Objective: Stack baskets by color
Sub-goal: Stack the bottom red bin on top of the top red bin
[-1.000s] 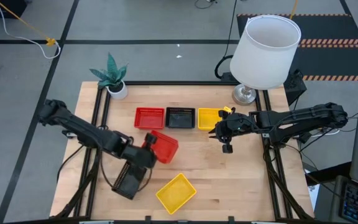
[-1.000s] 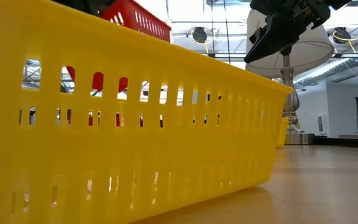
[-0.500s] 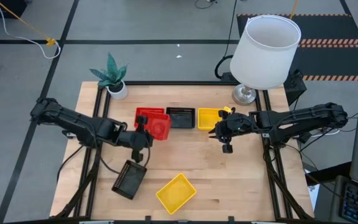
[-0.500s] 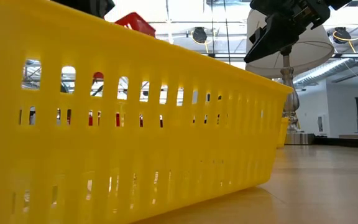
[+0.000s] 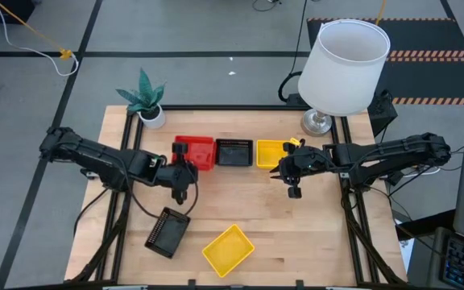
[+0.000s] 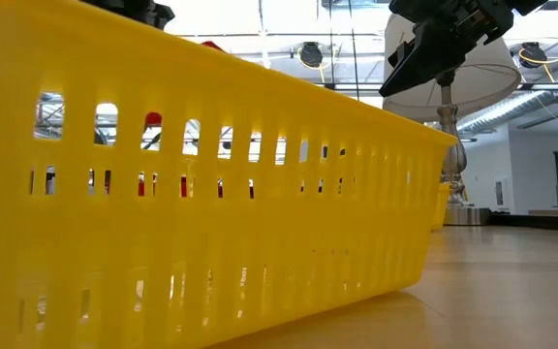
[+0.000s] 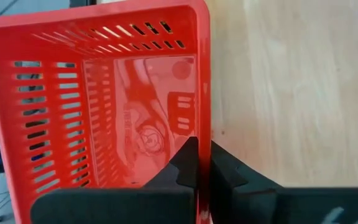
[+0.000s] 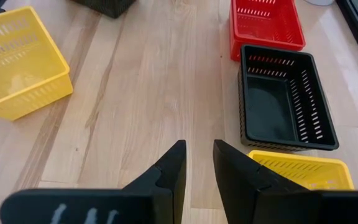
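From above, I see the potted green plant (image 5: 145, 98) at the far left corner of the wooden desk (image 5: 240, 205). My left arm reaches in from the left, and its left pincer (image 5: 182, 171) sits at the near edge of a red basket (image 5: 196, 151) held up over another red one, which lies at the left end of a row along the far side of the desk. In the left wrist view the two dark fingers (image 7: 194, 163) are pressed almost together on the red basket's (image 7: 98, 99) side wall, so the left pincer (image 7: 202, 165) is clamped on that rim.

Nearer to me on the left, a black basket (image 5: 167, 232) lies by itself, well apart from the row. To its right, close to the near edge, a yellow basket (image 5: 229, 249) sits turned at an angle; it fills most of the low view (image 6: 192, 194).

Back in the row, a second black basket (image 5: 234, 151) sits just beside the red one, and a second yellow basket (image 5: 273, 153) sits just beside that. The right wrist view shows the same three in line: red (image 8: 265, 23), black (image 8: 284, 106), yellow (image 8: 300, 169).

My right pincer (image 5: 292, 179) hangs above the desk, just in front of the row's yellow basket. Its fingers (image 8: 166, 168) stand partly open with bare wood between them, holding nothing.

The white lampshade (image 5: 343, 66) stands at the far right corner.
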Motion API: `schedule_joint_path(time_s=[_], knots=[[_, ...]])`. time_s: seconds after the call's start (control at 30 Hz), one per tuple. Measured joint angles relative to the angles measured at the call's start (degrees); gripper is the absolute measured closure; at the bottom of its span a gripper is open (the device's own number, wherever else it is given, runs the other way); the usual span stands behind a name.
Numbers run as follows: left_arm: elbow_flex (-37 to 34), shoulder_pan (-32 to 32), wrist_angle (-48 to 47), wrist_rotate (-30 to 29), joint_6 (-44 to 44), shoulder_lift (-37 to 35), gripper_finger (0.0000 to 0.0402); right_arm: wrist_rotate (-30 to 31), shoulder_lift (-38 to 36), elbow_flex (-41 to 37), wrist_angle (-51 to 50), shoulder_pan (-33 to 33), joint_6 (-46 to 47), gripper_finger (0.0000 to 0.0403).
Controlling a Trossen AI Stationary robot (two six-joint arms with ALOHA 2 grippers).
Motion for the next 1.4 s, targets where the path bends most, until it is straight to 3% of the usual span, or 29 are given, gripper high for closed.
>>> schedule_joint_path(time_s=[0.63, 1.0, 1.2, 1.4], knots=[[-0.11, 6.08, -4.52, -2.27, -1.14, 2.09, 0.0386, 0.24, 0.0, -4.04, 9.72, -0.02, -3.48, 0.033], [-0.4, 10.78, -3.25, -2.13, 2.33, 6.93, 0.0382, 0.24, 0.0, -4.04, 9.18, -0.02, -4.48, 0.033], [-0.33, 13.86, -2.18, 2.99, 3.55, 9.84, 0.0395, 0.03, 0.02, -4.08, 7.69, -0.02, -4.05, 0.033], [-0.44, 14.9, -1.59, 6.21, 4.69, 12.31, 0.0379, 0.02, 0.0, -4.09, 7.82, -0.02, -3.91, 0.033]])
